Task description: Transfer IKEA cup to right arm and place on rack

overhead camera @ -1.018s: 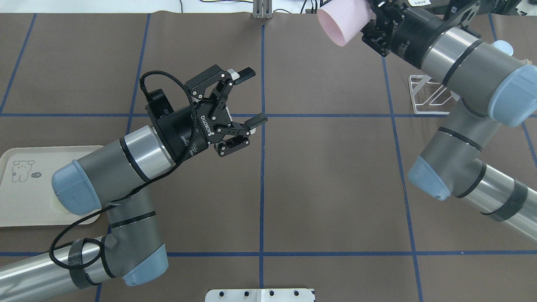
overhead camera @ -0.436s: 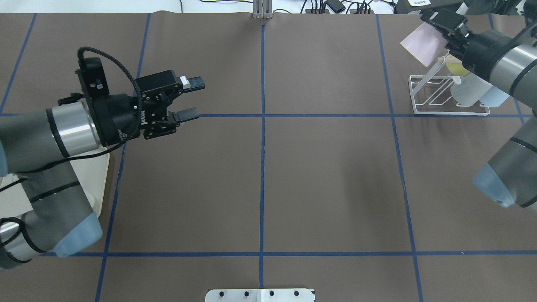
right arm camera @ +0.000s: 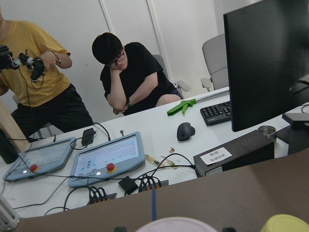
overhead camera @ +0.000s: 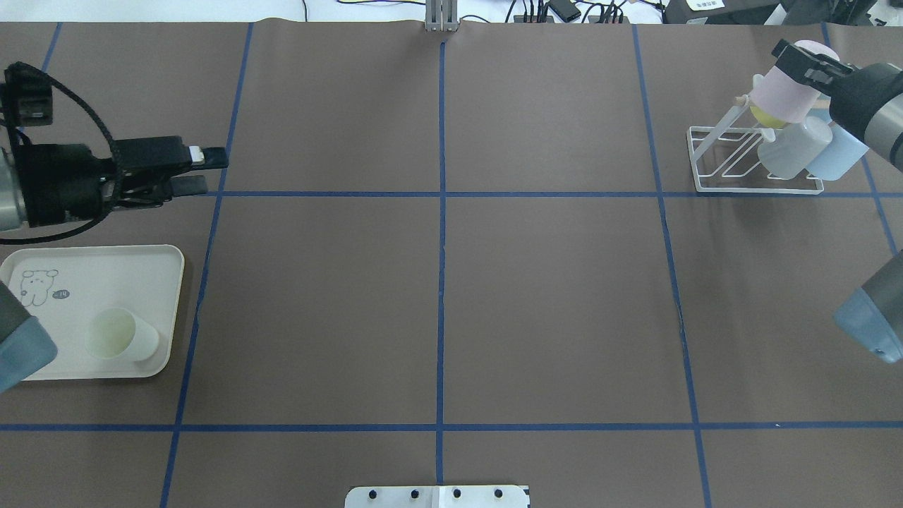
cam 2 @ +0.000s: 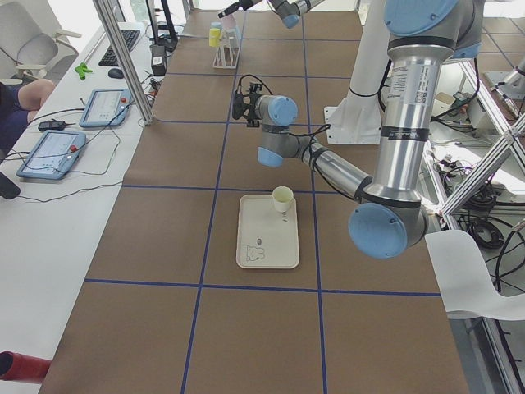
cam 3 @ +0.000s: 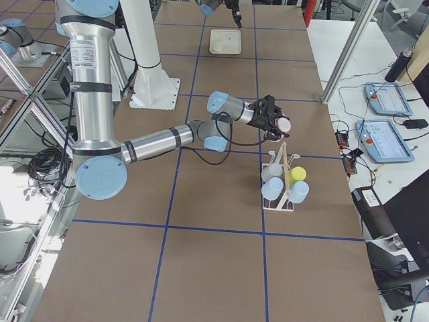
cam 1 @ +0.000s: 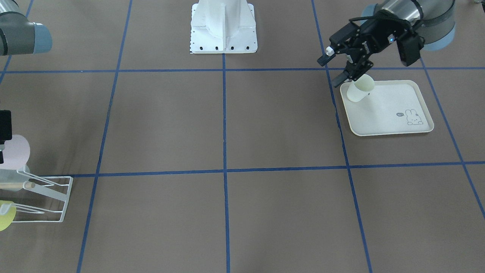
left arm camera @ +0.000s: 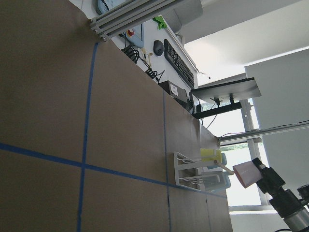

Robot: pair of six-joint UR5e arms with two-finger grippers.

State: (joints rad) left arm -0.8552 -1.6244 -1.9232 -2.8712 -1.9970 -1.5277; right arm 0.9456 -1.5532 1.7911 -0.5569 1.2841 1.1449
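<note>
Two fingers of right gripper (overhead camera: pixel 804 63) clamped on pink cup (overhead camera: pixel 782 99). Cup tilted, mouth toward dowel (overhead camera: pixel 739 101) at top of rack (overhead camera: pixel 705 162). Yellow cup (overhead camera: pixel 765 116), white cup (overhead camera: pixel 790 148), blue cup (overhead camera: pixel 839 155) hang alongside. Handover looks done, placing step in hand. Next: ease cup onto free prong clear of neighbours, then let go. Left gripper (overhead camera: pixel 208 171) well apart, fingers spread, empty, near tray (overhead camera: pixel 173 282) holding cream cup (overhead camera: pixel 120 335).
</note>
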